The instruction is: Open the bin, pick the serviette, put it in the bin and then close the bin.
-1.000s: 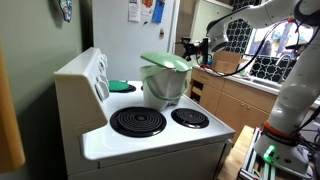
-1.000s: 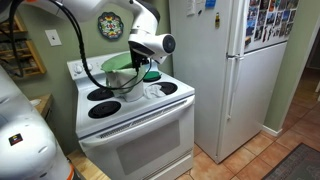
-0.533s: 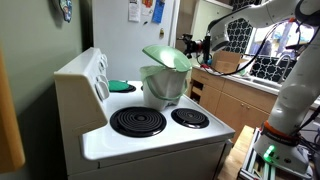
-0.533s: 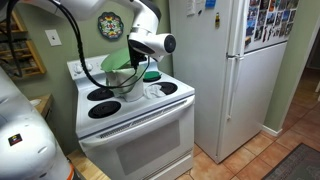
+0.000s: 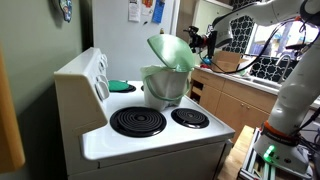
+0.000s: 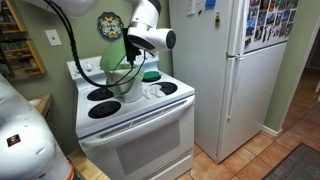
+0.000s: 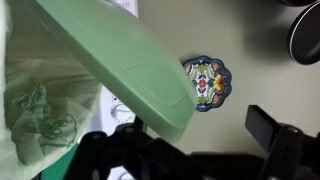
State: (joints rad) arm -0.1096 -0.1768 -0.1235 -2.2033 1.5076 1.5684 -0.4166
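Bin (image 5: 163, 85): pale grey, tapered, on white stove (image 5: 150, 125) top. Domed mint-green lid (image 5: 171, 51): smooth plastic, tilted steeply upward. Gripper (image 5: 203, 40): at lid's raised edge; fingers open.

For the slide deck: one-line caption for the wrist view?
Gripper tilts the bin's green lid up; decorative wall plate behind.

White arm (image 6: 140, 22) (black gripper (image 5: 204, 40))

A white electric stove (image 6: 135, 125) stands against an olive-green wall (image 6: 65, 30), beside a tall white refrigerator (image 6: 232, 70), on terracotta floor tiles (image 6: 255, 160).
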